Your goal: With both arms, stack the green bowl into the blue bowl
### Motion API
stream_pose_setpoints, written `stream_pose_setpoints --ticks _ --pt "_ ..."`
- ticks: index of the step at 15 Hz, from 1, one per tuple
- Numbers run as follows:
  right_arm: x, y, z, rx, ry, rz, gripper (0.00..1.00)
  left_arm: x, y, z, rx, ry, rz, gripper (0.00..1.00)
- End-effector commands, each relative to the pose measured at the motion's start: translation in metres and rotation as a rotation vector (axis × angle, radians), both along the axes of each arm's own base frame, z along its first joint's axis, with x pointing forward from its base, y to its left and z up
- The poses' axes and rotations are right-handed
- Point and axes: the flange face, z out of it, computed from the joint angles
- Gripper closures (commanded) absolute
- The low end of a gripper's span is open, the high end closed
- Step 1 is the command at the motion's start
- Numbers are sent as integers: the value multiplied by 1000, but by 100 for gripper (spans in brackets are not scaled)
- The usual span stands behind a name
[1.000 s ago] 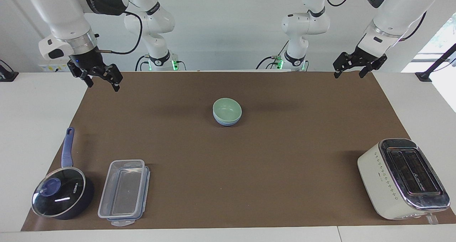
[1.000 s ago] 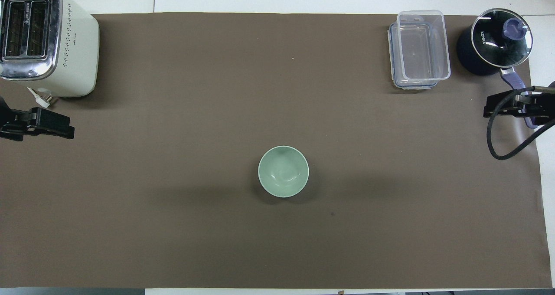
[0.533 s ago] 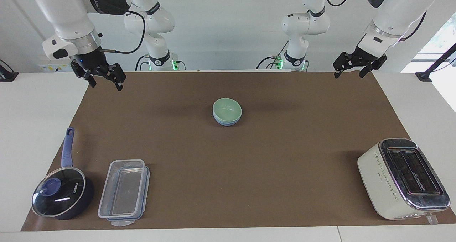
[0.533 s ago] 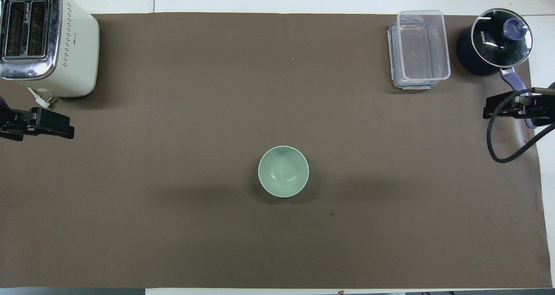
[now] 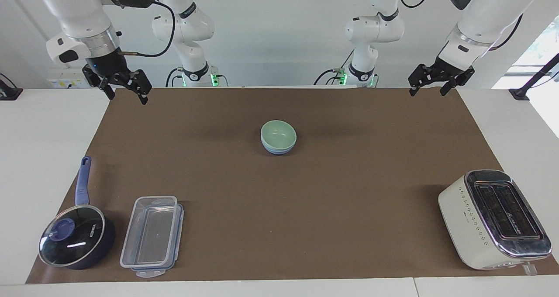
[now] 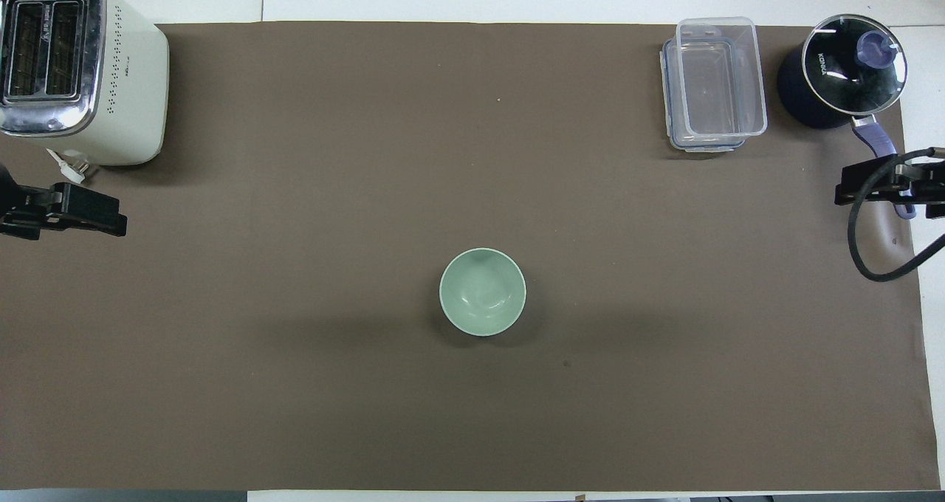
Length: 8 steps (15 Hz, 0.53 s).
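Note:
The green bowl (image 5: 278, 133) sits nested inside the blue bowl (image 5: 277, 150) in the middle of the brown mat. Only the blue bowl's lower band shows in the facing view. In the overhead view the green bowl (image 6: 483, 291) hides it. My right gripper (image 5: 127, 98) is open and empty, raised over the middle of the mat's side at the right arm's end of the table. It also shows in the overhead view (image 6: 886, 186). My left gripper (image 5: 427, 93) is open and empty, raised over the middle of the mat's side at the left arm's end, and shows in the overhead view (image 6: 70, 214).
A dark blue lidded saucepan (image 5: 76, 240) and a clear plastic container (image 5: 152, 236) stand farther from the robots at the right arm's end. A cream toaster (image 5: 493, 220) stands farther out at the left arm's end. The brown mat (image 5: 349, 209) covers the table.
My right gripper has risen a little and drawn back toward the right arm's end of the table. The left gripper and the bowls have not moved.

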Motion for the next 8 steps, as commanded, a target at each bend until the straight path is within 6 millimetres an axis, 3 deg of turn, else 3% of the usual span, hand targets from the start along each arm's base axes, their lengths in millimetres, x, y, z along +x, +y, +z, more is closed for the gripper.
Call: stream_pose_setpoints --ticks 1,8 --pt "3 -2 -2 27 26 7 0 -6 0 1 0 -17 -1 0" --pt "3 2 -1 27 20 21 0 -6 0 1 0 -19 -3 0"
